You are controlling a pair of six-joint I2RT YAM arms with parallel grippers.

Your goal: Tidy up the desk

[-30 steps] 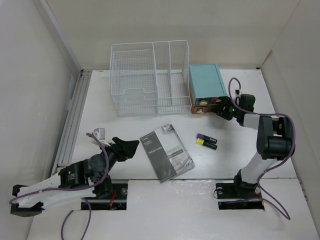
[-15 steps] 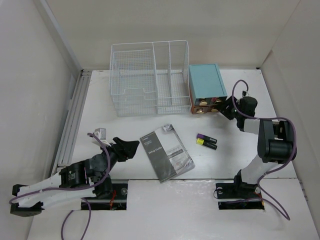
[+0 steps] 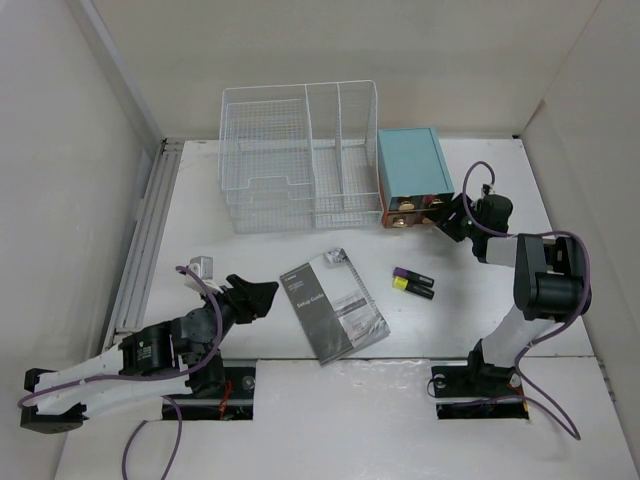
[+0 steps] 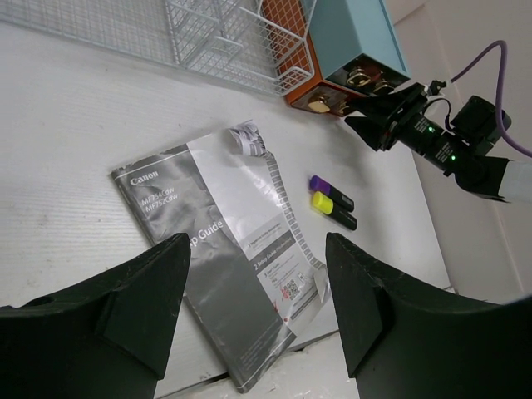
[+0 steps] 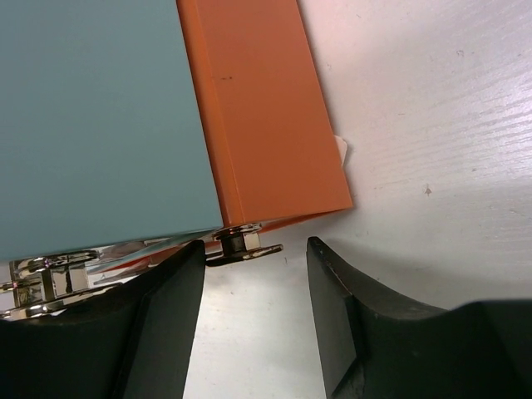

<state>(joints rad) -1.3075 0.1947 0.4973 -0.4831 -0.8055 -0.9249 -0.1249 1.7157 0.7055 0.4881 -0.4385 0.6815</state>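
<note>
The white desk [image 3: 200, 200] carries a grey setup-guide booklet [image 3: 332, 311] in the middle, with a purple and a yellow highlighter [image 3: 413, 283] to its right. My left gripper [image 3: 260, 294] hangs open just left of the booklet [image 4: 224, 249], holding nothing. My right gripper [image 3: 444, 214] is at the front of the teal box [image 3: 412, 174] with orange drawers. In the right wrist view its jaws [image 5: 254, 249] stand open around a small metal drawer knob [image 5: 242, 244] under the orange drawer [image 5: 262, 108]. The knob is close to the left finger.
A white wire-mesh rack [image 3: 300, 155] stands at the back, touching the teal box's left side. Walls close in on both sides, and two cutouts at the near edge hold the arm bases.
My right wrist has shifted and turned slightly at the drawer fronts, staying open. The left arm, booklet and highlighters have not moved.
</note>
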